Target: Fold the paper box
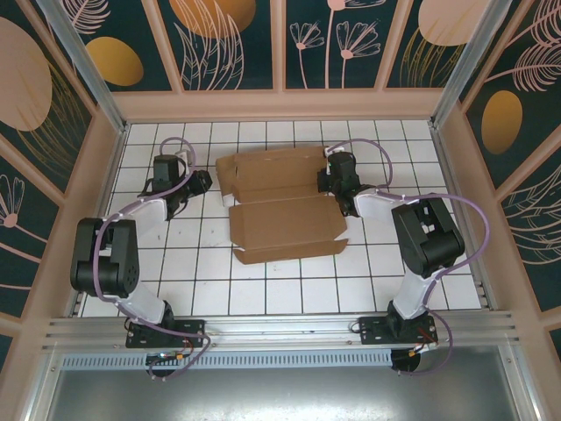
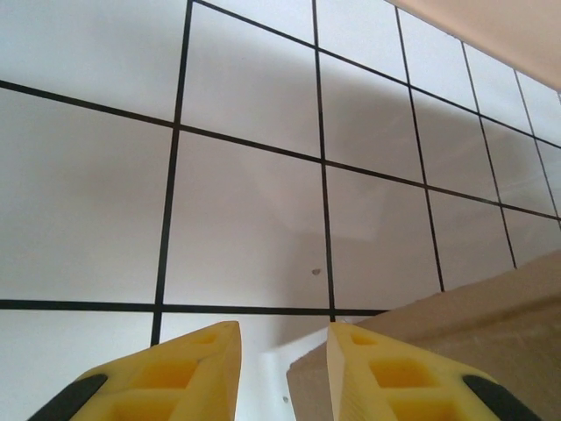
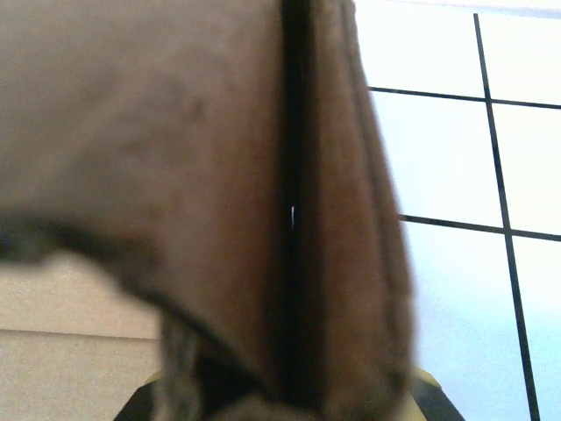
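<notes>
The paper box (image 1: 280, 224) is a brown cardboard sheet lying partly folded in the middle of the white tiled table, with a raised flap along its back half. My left gripper (image 1: 203, 182) hovers just off the sheet's left edge. In the left wrist view its yellow fingers (image 2: 283, 329) stand apart, with bare tile in the gap and a corner of the paper box (image 2: 491, 324) beside the right finger. My right gripper (image 1: 329, 175) sits at the sheet's right edge. In the right wrist view, blurred brown cardboard (image 3: 175, 132) runs down between the jaws, which are shut on it.
Wooden walls close in the table at the left (image 1: 96, 175), back (image 1: 280, 105) and right (image 1: 456, 175). A metal rail (image 1: 280, 329) runs along the near edge by the arm bases. Bare tiles (image 1: 289, 289) lie in front of the sheet.
</notes>
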### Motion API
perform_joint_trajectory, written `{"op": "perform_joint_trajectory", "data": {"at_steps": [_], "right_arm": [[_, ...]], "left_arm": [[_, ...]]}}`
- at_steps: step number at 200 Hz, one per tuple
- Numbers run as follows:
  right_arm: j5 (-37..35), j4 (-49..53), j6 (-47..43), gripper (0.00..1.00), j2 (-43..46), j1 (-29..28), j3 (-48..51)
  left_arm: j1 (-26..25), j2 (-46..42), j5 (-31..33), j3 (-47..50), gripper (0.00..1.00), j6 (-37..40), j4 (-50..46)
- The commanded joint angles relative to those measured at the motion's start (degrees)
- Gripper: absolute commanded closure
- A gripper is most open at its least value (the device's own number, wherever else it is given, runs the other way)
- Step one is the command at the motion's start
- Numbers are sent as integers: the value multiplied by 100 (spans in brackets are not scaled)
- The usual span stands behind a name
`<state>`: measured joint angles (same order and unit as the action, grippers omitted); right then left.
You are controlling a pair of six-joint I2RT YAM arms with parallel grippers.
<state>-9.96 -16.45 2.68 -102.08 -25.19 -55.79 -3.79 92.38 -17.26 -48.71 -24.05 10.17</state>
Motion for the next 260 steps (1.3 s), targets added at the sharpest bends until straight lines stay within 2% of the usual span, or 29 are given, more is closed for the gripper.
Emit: {"op": "perform_joint_trajectory", "data": {"at_steps": [1, 23, 47, 81, 111, 170, 226, 260], "right_arm": [[244, 606, -5, 100, -273, -76, 11], [256, 590, 29, 100, -318, -74, -18], [267, 590, 57, 100, -364, -104, -66], [275, 580, 93, 100, -401, -135, -91], [284, 588, 101, 100, -401, -153, -81], [336, 572, 88, 100, -351, -162, -15], [400, 511, 3, 100, -288, -153, 87], [502, 500, 7, 100, -305, -157, 80]], "left_arm": [[10, -154, -411, 160, 69, -73, -150], [-5, -233, -689, 327, 70, -259, -48], [1, -153, -922, 340, 76, -315, -15], [-179, 3, -1171, 237, 73, -454, 187], [-407, 212, -979, -72, 70, -333, 63], [-403, 428, -511, -571, 65, 129, -285], [-403, 466, -2, -668, 61, 1085, -507], [-412, 547, -276, -666, 55, 1348, -112]]}}
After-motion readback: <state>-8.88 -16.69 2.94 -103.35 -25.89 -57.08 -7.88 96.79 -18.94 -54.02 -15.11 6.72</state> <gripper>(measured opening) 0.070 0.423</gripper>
